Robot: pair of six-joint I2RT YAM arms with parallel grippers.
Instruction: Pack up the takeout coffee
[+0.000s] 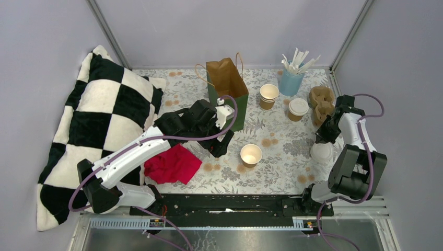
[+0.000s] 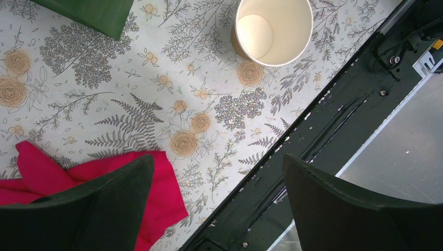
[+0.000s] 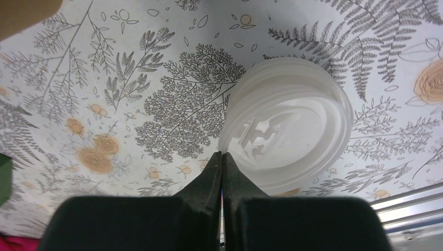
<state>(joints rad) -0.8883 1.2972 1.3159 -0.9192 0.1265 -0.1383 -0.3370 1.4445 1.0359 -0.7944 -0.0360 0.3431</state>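
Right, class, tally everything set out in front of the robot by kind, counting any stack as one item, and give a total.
Single paper cups: 2, an open cup and a lidded cup
Cup stack: 1
White lid pile: 1
Paper bag: 1
Blue cup of sticks: 1
Cardboard carrier: 1
Red cloth: 1
Checked pillow: 1
Total: 9

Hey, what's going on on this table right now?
A two-arm robot is packing takeout coffee. The right gripper is shut, its tips at the rim of a loose white lid; whether it pinches the rim is unclear. The left gripper hangs open and empty between an open cup and a red cloth. One lidded cup stands out on the table right of the green bag.
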